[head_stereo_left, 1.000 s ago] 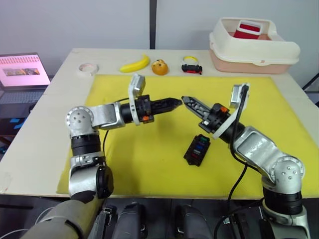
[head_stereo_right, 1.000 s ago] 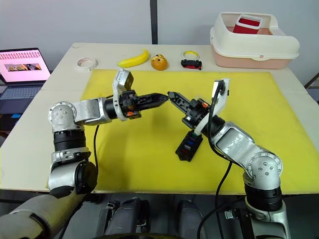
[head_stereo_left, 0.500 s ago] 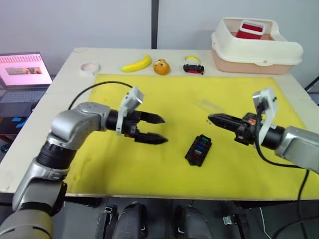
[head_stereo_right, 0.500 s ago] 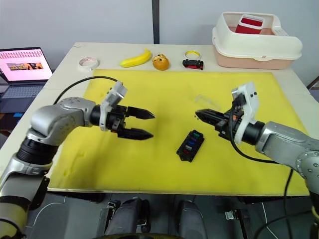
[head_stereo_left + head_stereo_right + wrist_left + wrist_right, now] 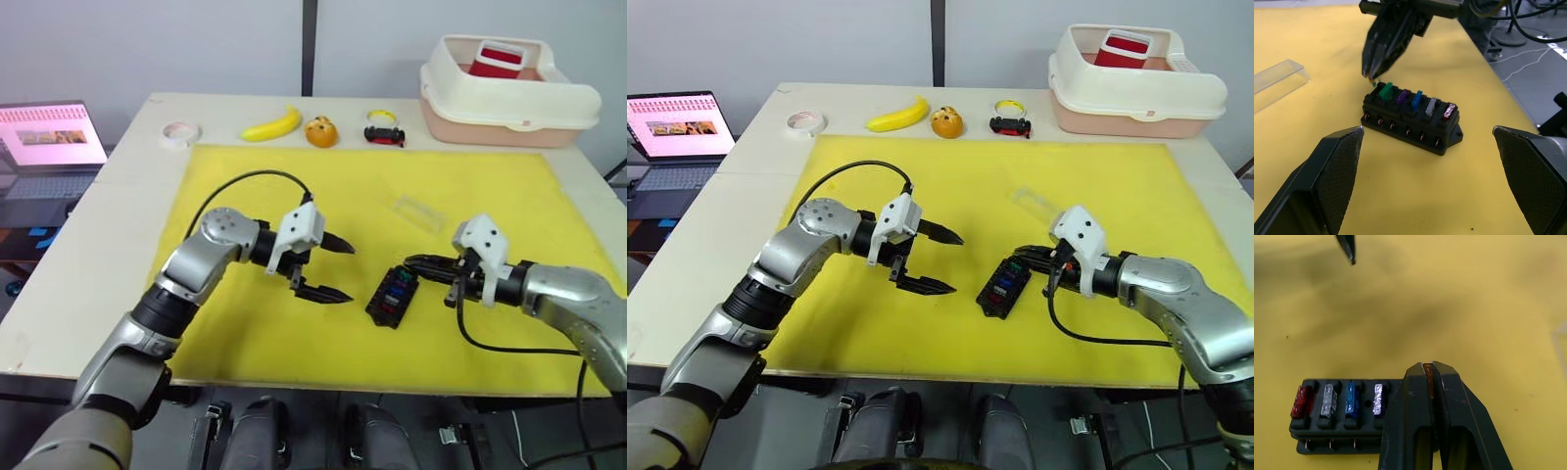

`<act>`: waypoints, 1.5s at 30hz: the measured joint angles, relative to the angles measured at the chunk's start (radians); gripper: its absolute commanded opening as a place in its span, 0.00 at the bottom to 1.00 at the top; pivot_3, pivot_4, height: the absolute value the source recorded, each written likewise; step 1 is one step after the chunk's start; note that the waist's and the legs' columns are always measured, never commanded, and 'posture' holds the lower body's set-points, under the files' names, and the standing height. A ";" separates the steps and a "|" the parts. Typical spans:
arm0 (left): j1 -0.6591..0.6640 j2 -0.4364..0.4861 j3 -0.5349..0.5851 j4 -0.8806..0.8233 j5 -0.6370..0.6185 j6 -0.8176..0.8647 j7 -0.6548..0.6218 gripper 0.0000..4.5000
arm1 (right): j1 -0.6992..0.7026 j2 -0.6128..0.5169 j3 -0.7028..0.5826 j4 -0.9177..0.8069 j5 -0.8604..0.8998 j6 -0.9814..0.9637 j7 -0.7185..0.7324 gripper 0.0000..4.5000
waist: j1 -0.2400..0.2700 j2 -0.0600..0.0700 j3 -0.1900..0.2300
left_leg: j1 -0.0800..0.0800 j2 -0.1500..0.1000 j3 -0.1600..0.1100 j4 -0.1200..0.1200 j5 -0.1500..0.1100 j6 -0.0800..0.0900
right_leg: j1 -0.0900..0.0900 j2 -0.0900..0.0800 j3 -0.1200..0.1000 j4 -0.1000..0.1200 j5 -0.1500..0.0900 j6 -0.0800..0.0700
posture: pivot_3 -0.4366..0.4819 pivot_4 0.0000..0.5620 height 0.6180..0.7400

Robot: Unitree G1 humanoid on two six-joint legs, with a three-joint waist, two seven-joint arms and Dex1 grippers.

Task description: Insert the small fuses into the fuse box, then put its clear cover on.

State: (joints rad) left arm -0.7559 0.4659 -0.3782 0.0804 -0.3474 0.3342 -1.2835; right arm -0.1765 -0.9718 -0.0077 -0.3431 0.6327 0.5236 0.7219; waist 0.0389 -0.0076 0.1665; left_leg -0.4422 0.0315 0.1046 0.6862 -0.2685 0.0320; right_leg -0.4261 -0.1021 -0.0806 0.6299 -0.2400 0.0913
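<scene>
The black fuse box [image 5: 394, 294] lies on the yellow mat [image 5: 245, 323], right of the middle. Green [image 5: 1385, 91], purple [image 5: 1402, 97], blue [image 5: 1417, 99], grey [image 5: 1431, 106] and red [image 5: 1449, 111] small fuses stand in its slots. My right gripper [image 5: 411, 262] hovers at the box's green-fuse end, shut on a thin yellow-orange fuse [image 5: 1427, 379] pinched at its tips. Just left of the box, my left gripper [image 5: 338, 271] is open with nothing between its fingers. The clear cover [image 5: 419, 211] lies on the mat beyond the box.
Along the table's back edge sit a tape roll [image 5: 181, 132], a banana [image 5: 271, 124], an orange toy [image 5: 319, 131] and a small toy car [image 5: 384, 129]. A cream bin [image 5: 509, 93] with a red item stands back right. A laptop [image 5: 51, 147] is at the far left.
The two grippers, tip to tip above the mat a second ago, have parted. The left opened and dropped to the left of the fuse box. The right came down to the box's end, still shut.
</scene>
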 measured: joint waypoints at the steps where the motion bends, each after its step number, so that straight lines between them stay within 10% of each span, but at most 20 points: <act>1: 0.000 -0.004 0.001 0.005 0.008 -0.002 0.001 0.99 | -0.003 0.014 0.000 0.007 -0.015 -0.008 0.007 0.00 | 0.000 0.000 0.000 | 0.000 0.000 0.000 0.000 0.000 0.000 | 0.000 0.000 0.000 0.000 0.000 0.000 | 0.48 0.27 1.00; 45: 0.000 -0.046 0.007 -0.006 0.042 0.012 0.007 0.99 | -0.008 0.139 -0.073 0.015 -0.159 0.049 0.077 0.00 | -0.001 0.000 0.000 | 0.001 0.000 0.000 0.001 0.003 -0.005 | 0.001 0.000 0.000 0.001 0.000 0.000 | 0.48 0.27 1.00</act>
State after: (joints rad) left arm -0.7561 0.4196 -0.3717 0.0739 -0.3055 0.3457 -1.2766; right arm -0.1844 -0.8325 -0.0806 -0.3281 0.4735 0.5726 0.7993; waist 0.0381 -0.0075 0.1664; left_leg -0.4416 0.0315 0.1044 0.6867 -0.2658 0.0274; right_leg -0.4256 -0.1018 -0.0806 0.6311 -0.2400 0.0915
